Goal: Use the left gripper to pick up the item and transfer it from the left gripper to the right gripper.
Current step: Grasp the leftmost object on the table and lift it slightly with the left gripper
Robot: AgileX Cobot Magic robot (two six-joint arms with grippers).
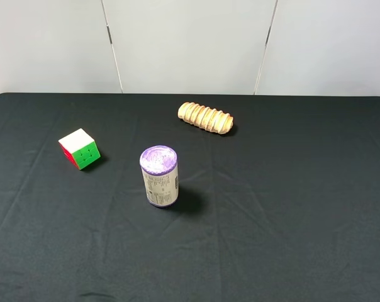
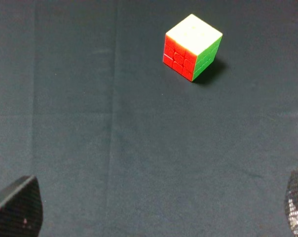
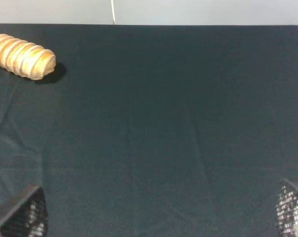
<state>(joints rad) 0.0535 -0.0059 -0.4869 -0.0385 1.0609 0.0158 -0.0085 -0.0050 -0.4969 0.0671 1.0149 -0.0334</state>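
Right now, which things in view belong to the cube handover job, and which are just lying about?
Part of the job:
- puzzle cube, on the table, not yet gripped
- left gripper, open and empty
- right gripper, open and empty

Just lying about:
- purple-topped cylinder, standing upright
- ridged tan roll, lying on its side

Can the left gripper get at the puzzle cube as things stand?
Probably yes: the puzzle cube sits alone on black cloth ahead of the left gripper, whose jaws stand wide open, with nothing between.
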